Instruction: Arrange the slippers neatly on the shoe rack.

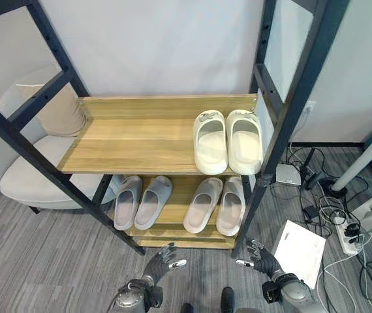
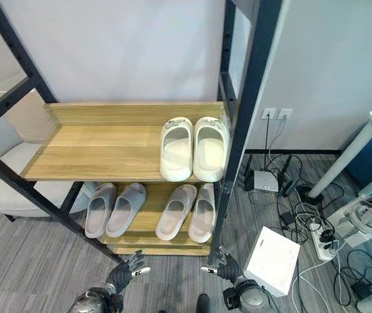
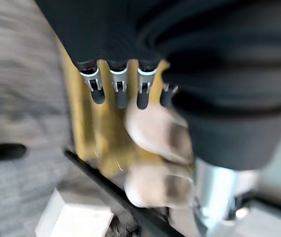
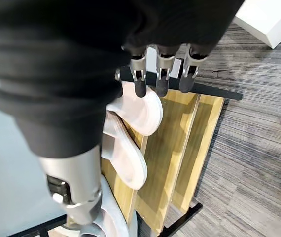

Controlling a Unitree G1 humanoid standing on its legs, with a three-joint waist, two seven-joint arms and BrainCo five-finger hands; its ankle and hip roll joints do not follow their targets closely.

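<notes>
Both hands, left hand [image 1: 162, 259] and right hand [image 1: 259, 255], loosely spread and empty, before the shoe rack [image 1: 140, 140]; slippers [image 1: 215, 205] lie beyond, heels toward them.

bright, even indoor light, soft shadows under the shelves; left wrist view heavily motion-blurred

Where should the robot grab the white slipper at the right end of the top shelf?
Probably the open heel end of the right white slipper. It lies flat, heel at the top shelf's front edge facing the robot, so the right hand could reach from the front. A dark rack post crowds its right side.
</notes>
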